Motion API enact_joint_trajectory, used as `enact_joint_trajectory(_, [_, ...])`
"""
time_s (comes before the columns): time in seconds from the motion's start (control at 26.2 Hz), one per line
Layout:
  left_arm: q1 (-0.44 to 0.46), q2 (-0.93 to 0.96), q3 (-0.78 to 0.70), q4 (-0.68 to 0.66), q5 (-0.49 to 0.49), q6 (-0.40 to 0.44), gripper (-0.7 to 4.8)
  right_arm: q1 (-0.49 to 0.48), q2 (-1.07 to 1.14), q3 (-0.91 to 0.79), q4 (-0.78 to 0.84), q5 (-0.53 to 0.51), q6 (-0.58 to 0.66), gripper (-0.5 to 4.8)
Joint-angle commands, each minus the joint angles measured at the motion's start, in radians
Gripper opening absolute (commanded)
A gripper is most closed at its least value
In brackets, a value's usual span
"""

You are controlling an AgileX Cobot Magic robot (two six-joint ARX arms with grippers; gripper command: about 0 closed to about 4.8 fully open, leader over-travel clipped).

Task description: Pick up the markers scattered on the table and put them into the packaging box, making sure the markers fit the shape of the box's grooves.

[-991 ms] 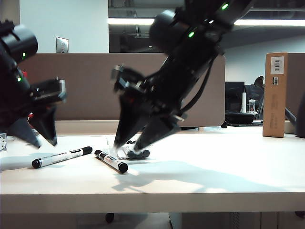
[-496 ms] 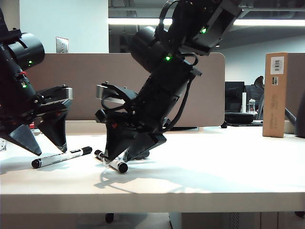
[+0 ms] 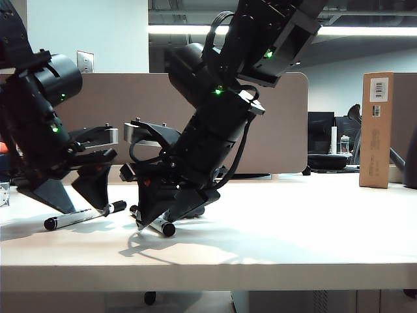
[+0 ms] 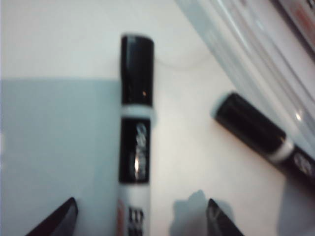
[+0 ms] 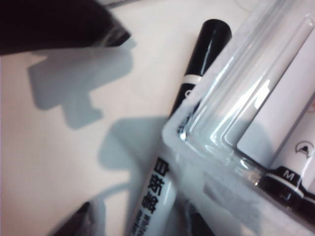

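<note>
One marker (image 4: 137, 123) lies on the white table (image 3: 293, 241) between the fingers of my left gripper (image 4: 140, 219), which is open and low over it, clear on both sides. In the exterior view this marker (image 3: 65, 220) sits under the left gripper (image 3: 81, 207). A second marker (image 5: 162, 191) lies against the corner of the clear packaging box (image 5: 221, 123). My right gripper (image 5: 138, 223) is open and straddles its barrel. The exterior view shows that marker's cap (image 3: 166, 228) below the right gripper (image 3: 156, 218). Markers (image 5: 295, 172) lie in the box's grooves (image 5: 256, 73).
A tall brown cardboard box (image 3: 376, 129) stands far right on the table. A beige partition (image 3: 130, 117) runs behind the work area. The left gripper's dark body (image 5: 54, 24) sits close beside the right gripper's marker. The table's front edge (image 3: 208, 277) is near.
Both arms came down to the table. The left gripper moved right and down over the left marker. The right gripper dropped leftward onto the marker beside the box.
</note>
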Motion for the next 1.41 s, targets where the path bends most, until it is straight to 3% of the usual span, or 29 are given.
enact_joint_trajectory(0.04, [0.001,0.052,-0.017,-0.064,-0.01,-0.002,3.3,0.002,0.016,-0.005,-0.037,0.01,0.003,2.3])
enact_joint_trajectory(0.23, [0.001,0.068,-0.017,-0.09,-0.01,-0.002,1.45,0.002,0.018,-0.005,-0.057,0.013,0.003,2.28])
enact_joint_trajectory(0.3, [0.001,0.067,-0.017,-0.1,-0.01,-0.001,1.16,0.002,0.018,-0.005,-0.062,0.015,0.003,1.98])
enact_joint_trajectory(0.34, [0.001,0.068,-0.017,-0.101,-0.011,-0.001,1.12,0.002,0.018,-0.005,-0.061,0.018,0.003,1.68])
enact_joint_trajectory(0.38, [0.001,0.068,-0.017,-0.101,-0.011,-0.001,0.72,0.002,0.018,-0.005,-0.062,0.018,0.003,1.03])
enact_joint_trajectory(0.5, [0.001,0.068,-0.017,-0.105,-0.011,-0.001,-0.06,0.001,0.018,-0.005,-0.061,0.017,0.003,0.41])
enact_joint_trajectory(0.61, [0.001,0.067,-0.017,-0.108,-0.01,-0.001,-0.06,0.002,0.018,-0.005,-0.06,0.016,0.003,-0.03])
enact_joint_trajectory(0.8, [0.001,0.065,-0.014,-0.118,-0.008,-0.002,-0.06,0.001,0.01,0.001,-0.059,0.005,0.019,-0.02])
enact_joint_trajectory(0.95, [0.001,0.057,0.027,-0.204,-0.005,-0.002,-0.06,-0.001,-0.015,0.001,-0.051,0.0,0.066,-0.02])
enact_joint_trajectory(1.26, [0.001,0.003,0.118,-0.244,0.027,-0.013,-0.06,-0.001,-0.081,0.001,-0.024,-0.093,0.116,-0.02])
enact_joint_trajectory(1.41, [0.004,-0.018,0.171,-0.188,0.144,-0.132,-0.06,-0.021,-0.127,0.0,0.012,-0.077,0.143,-0.02])
